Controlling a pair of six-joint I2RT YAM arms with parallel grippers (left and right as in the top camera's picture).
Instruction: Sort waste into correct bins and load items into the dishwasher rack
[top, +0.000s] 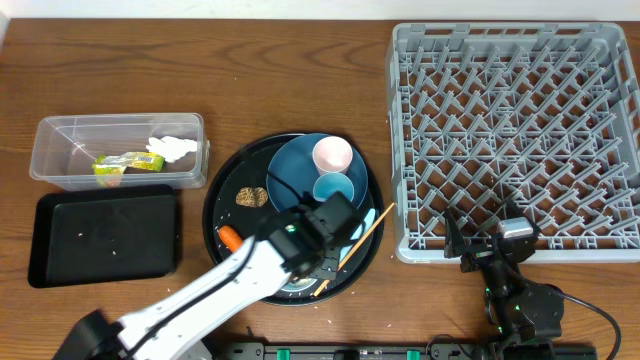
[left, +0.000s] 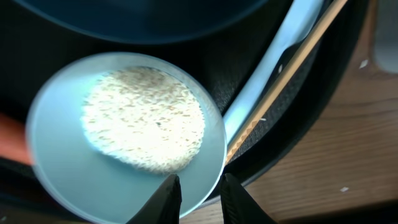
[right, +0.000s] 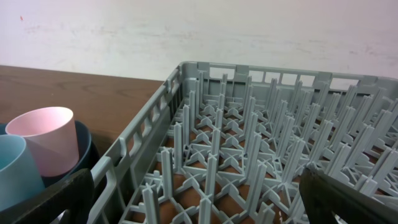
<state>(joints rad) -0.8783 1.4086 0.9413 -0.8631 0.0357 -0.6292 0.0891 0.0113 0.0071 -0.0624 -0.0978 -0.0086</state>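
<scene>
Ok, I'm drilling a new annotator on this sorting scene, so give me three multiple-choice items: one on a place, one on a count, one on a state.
1. Where does the yellow-green snack wrapper lie?
A. in the clear rectangular plastic tub
B. on the shallow black rectangular tray
C. in the grey lattice rack

2. How many small cups stand on the large dark-blue plate?
A. one
B. two
C. four

3. What state is the pale-blue bowl in?
A. upside down
B. upright and bare
C. upright with white rice in it

Key:
1 A: the wrapper shows inside the tub's walls, beside the crumpled white tissue.
2 B: a pink cup and a light-blue cup stand there.
3 C: the left wrist view looks down on the rice inside.
</scene>
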